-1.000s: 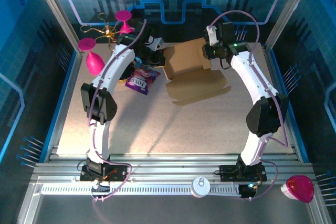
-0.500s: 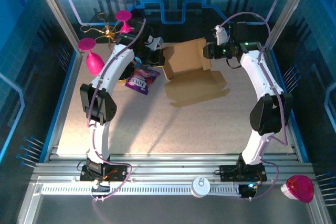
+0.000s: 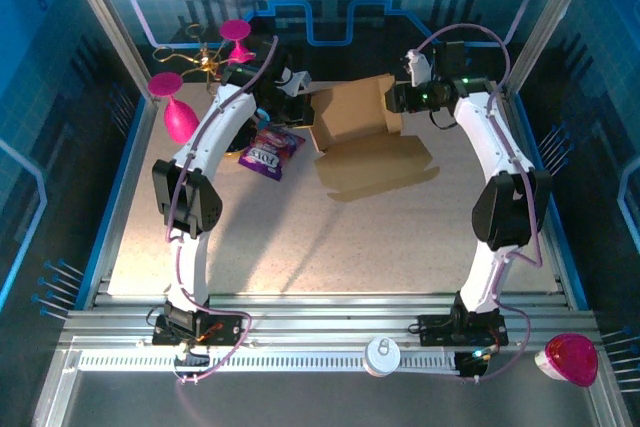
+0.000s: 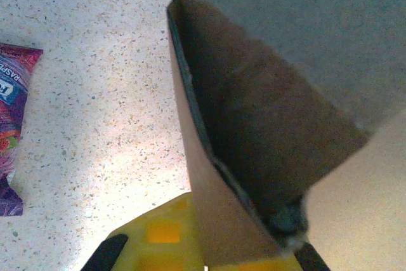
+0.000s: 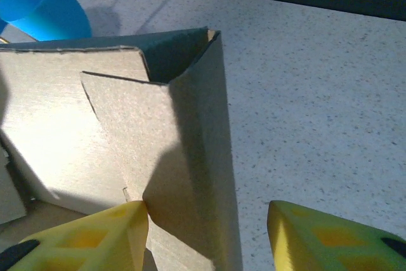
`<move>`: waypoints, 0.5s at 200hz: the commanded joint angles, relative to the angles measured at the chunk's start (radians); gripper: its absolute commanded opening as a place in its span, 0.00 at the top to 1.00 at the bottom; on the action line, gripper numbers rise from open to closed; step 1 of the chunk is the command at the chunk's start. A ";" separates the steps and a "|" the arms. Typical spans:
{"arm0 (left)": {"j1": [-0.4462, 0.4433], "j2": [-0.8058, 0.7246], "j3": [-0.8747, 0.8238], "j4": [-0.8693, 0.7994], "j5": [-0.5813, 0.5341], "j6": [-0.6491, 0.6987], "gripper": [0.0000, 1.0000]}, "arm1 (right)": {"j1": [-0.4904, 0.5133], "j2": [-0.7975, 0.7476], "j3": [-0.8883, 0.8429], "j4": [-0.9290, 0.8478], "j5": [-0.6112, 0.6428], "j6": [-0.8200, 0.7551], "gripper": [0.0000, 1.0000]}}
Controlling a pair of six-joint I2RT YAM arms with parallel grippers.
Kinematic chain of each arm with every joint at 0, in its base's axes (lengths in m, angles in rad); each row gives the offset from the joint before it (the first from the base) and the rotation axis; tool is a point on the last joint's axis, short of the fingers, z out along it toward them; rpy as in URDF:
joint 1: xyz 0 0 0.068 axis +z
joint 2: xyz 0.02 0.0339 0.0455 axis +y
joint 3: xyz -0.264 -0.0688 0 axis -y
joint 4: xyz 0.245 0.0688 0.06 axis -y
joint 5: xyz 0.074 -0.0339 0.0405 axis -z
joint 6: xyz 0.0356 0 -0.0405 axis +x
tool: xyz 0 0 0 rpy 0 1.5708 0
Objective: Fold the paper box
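1. Paper box sat part-folded at upper centre of the top view, one flap flat on the table.
2. Left gripper pinched a box wall.
3. Right gripper: fingers spread, astride a raised wall.

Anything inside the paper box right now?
The paper box floor looks like bare brown cardboard, with nothing lying on it. The strips along its side walls are covered by the left gripper and right gripper, so I cannot check there.
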 commanded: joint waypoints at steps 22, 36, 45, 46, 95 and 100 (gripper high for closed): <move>-0.007 -0.047 0.005 -0.006 0.041 0.025 1.00 | 0.047 0.031 0.035 -0.020 0.177 -0.015 0.60; -0.007 -0.044 0.006 -0.007 0.038 0.025 1.00 | 0.058 0.031 0.037 -0.015 0.207 -0.014 0.63; -0.007 -0.041 0.009 -0.008 0.040 0.025 1.00 | 0.064 0.031 0.036 -0.010 0.224 -0.014 0.64; -0.007 -0.041 0.009 -0.007 0.040 0.024 1.00 | 0.066 0.031 0.035 -0.009 0.227 -0.014 0.64; -0.006 -0.029 0.026 -0.012 0.033 0.025 1.00 | 0.087 0.025 0.033 0.007 0.263 -0.010 0.79; -0.006 -0.027 0.027 -0.013 0.030 0.025 1.00 | 0.088 0.022 0.032 0.009 0.258 -0.009 0.80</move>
